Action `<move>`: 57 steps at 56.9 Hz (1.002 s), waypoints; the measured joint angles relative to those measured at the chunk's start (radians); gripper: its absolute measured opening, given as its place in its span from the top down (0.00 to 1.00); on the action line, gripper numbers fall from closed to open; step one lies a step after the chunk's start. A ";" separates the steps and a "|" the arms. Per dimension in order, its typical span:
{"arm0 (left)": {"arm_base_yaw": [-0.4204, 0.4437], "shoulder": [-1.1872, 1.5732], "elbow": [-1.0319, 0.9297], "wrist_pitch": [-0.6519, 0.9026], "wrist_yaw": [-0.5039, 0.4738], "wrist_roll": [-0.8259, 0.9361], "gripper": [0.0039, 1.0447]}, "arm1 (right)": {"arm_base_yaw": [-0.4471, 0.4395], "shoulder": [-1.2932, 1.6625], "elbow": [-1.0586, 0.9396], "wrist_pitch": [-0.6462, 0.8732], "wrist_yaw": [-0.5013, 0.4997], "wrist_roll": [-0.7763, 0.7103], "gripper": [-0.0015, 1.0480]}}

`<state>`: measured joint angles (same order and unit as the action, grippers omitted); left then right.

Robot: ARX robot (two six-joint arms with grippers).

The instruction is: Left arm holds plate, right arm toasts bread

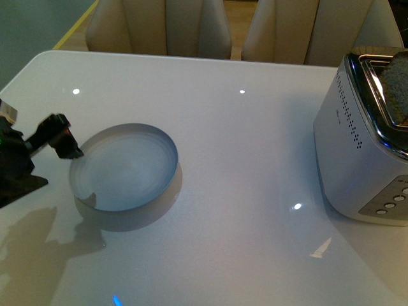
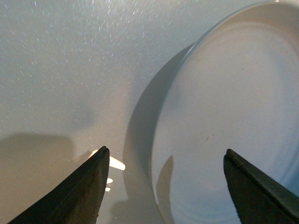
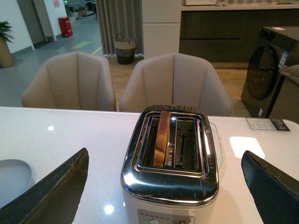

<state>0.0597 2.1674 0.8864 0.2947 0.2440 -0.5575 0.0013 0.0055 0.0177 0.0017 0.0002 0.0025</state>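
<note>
Front view: the plate (image 1: 124,167) sits on the white table (image 1: 242,159), with nothing in it. The left gripper (image 1: 64,145) reaches in from the left edge, its black tip at the plate's near-left rim; whether it touches the rim cannot be told here. At the right edge stands the toaster (image 1: 357,159), with the bread (image 1: 396,86) poking up out of its top slot. The right gripper is not seen in this view.

Left wrist view: the left gripper (image 2: 166,175) is spread wide, one finger (image 2: 77,191) over bare table, the other over the plate's (image 2: 233,116) inside, so the rim runs between them, ungripped. The plate's floor is bare.

Right wrist view: the right gripper (image 3: 166,186) is also spread wide, holding nothing, with the toaster (image 3: 170,158) between its fingers (image 3: 53,186) and beyond them. The bread (image 3: 161,137) stands on edge in one of the two slots; the other slot is empty. A sliver of plate (image 3: 14,175) shows at the picture's edge, and chairs (image 3: 175,84) stand behind the table.
</note>
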 joint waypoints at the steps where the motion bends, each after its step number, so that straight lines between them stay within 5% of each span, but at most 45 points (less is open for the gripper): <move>1: 0.002 -0.026 -0.009 -0.001 0.001 0.004 0.09 | 0.000 0.000 0.000 0.000 0.000 0.000 0.09; 15: 0.006 -0.373 -0.064 -0.072 -0.001 -0.004 0.07 | 0.000 0.000 0.000 0.000 0.000 0.000 0.09; 31: -0.087 -0.663 0.032 -0.253 -0.084 -0.057 0.07 | 0.000 0.000 0.000 0.000 0.000 0.000 0.09; 38: -0.105 -0.687 -0.143 0.232 -0.267 0.213 0.25 | 0.000 0.000 0.000 0.000 0.002 0.000 0.09; 44: -0.083 -0.738 -0.314 0.511 -0.247 0.414 0.42 | 0.000 0.000 0.000 0.000 0.001 0.000 0.09; 57: -0.060 -0.904 -0.533 0.603 -0.243 0.532 0.85 | 0.000 0.000 0.000 0.000 0.000 0.000 0.09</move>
<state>0.0002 1.2629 0.3531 0.8978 0.0006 -0.0254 0.0013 0.0055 0.0177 0.0017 0.0002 0.0025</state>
